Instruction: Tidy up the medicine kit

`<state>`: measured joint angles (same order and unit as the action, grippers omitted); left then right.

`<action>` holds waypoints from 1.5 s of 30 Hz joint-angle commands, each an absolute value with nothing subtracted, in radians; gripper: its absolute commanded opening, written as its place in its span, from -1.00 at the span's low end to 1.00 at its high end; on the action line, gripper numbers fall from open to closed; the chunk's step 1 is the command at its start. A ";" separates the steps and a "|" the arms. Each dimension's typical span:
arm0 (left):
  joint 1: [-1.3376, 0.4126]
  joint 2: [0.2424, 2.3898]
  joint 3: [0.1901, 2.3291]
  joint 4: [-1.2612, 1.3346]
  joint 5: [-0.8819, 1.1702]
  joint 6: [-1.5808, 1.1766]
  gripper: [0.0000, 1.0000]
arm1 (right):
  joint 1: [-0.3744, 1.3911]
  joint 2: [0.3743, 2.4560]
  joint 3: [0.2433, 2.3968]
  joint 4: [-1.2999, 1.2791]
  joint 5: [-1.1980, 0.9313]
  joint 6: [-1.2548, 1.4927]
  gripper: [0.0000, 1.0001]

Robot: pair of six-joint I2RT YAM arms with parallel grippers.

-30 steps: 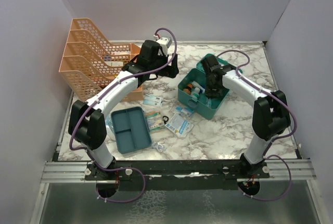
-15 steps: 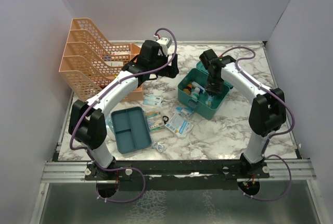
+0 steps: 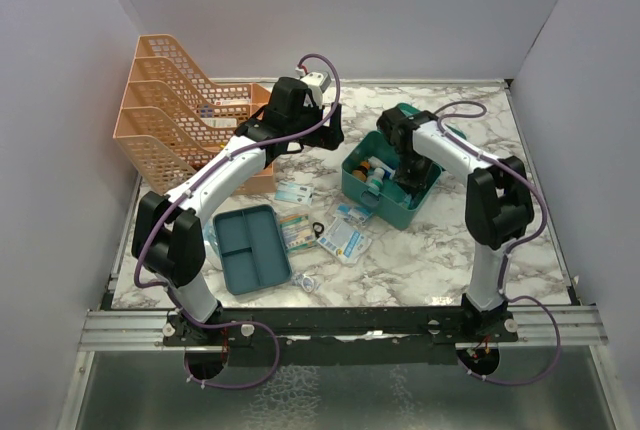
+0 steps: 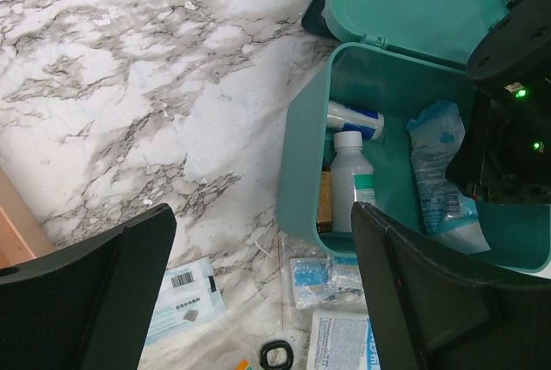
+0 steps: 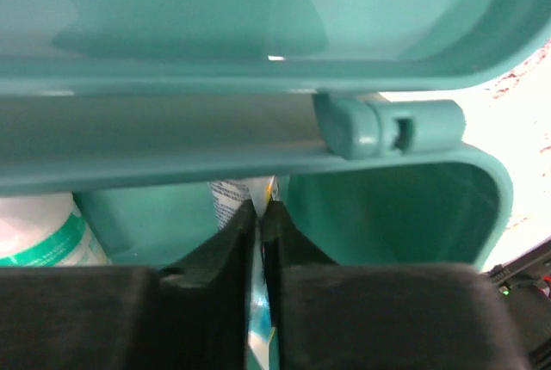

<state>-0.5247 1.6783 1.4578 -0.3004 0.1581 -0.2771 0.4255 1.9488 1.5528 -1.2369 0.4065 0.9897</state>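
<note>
Inside the medicine kit [image 4: 301,172], the right arm [image 4: 508,120] covers part of the interior and one edge of the blue pouch [image 4: 435,163]. Kit lid [image 4: 413,0]: cut off at the top edge. Labels inside the kit: unreadable.

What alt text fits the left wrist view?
Open teal kit on a marble table, holding a white bottle and a blue-white pouch, with the right arm reaching in from the right. The open left gripper frames the foreground; loose packets lie beside the kit.
</note>
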 commanded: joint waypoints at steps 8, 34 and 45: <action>-0.521 1.670 1.471 -0.288 0.160 -0.262 0.72 | 0.422 1.833 1.485 -0.996 0.330 0.923 -0.17; -0.521 1.655 1.484 -0.286 0.269 -0.242 0.72 | 0.420 1.780 1.512 -0.987 0.361 0.771 -0.25; -0.731 1.759 1.647 -0.291 0.280 -0.229 0.74 | 0.345 1.583 1.513 -0.895 0.285 0.715 -0.24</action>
